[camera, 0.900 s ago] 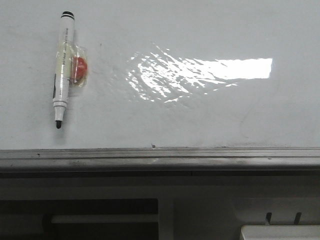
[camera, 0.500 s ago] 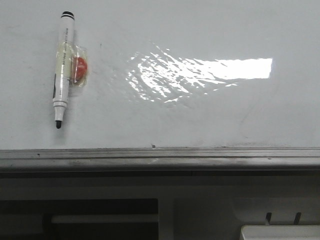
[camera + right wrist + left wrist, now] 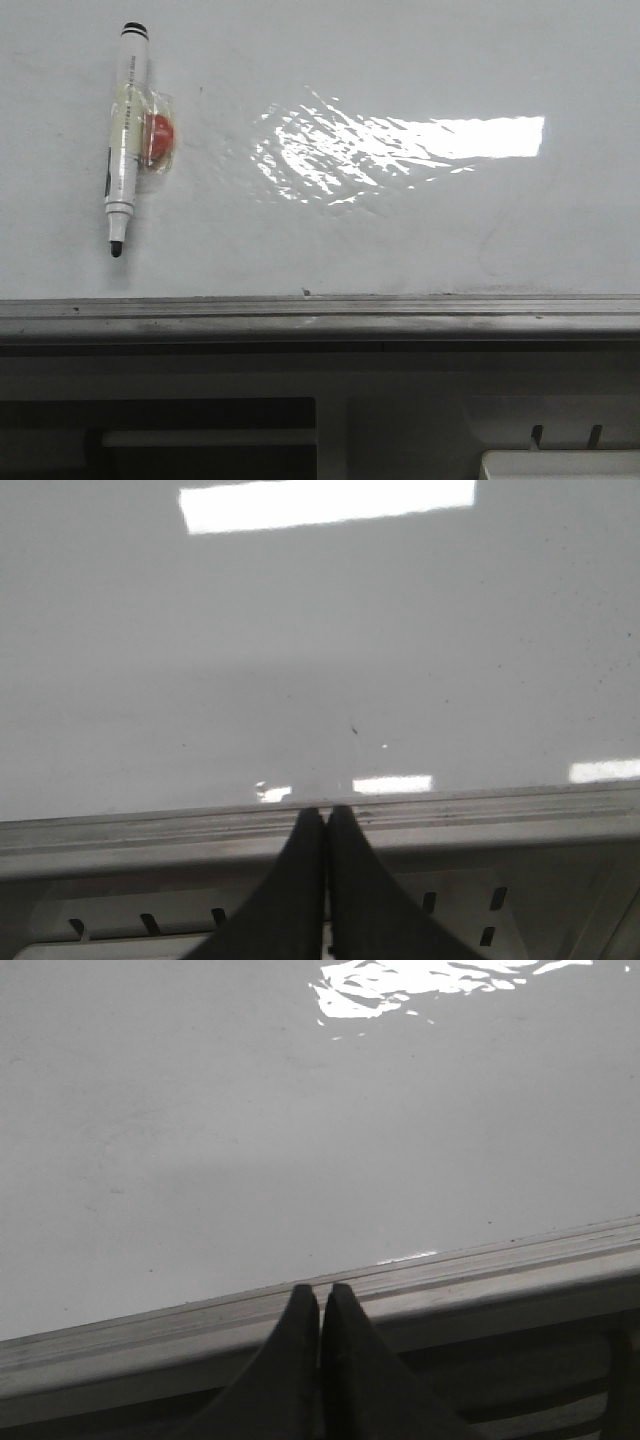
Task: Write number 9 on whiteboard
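Observation:
The whiteboard (image 3: 330, 230) lies flat, glossy white-grey, with a bright glare patch and a grey metal edge strip (image 3: 320, 312) at its near side. No number 9 shows on it. A white marker (image 3: 124, 140) with a black tip lies on the board at the far left, tip pointing toward the near edge, with a red piece (image 3: 159, 139) taped to its side. My left gripper (image 3: 320, 1292) is shut and empty, over the board's edge strip. My right gripper (image 3: 327, 812) is shut and empty, also over the edge strip. Neither gripper shows in the front view.
Below the board's edge is a light grey frame with slots (image 3: 565, 435) and a white tray-like object with a rounded corner (image 3: 560, 465) at the bottom right. A dark opening (image 3: 160, 440) lies at the bottom left.

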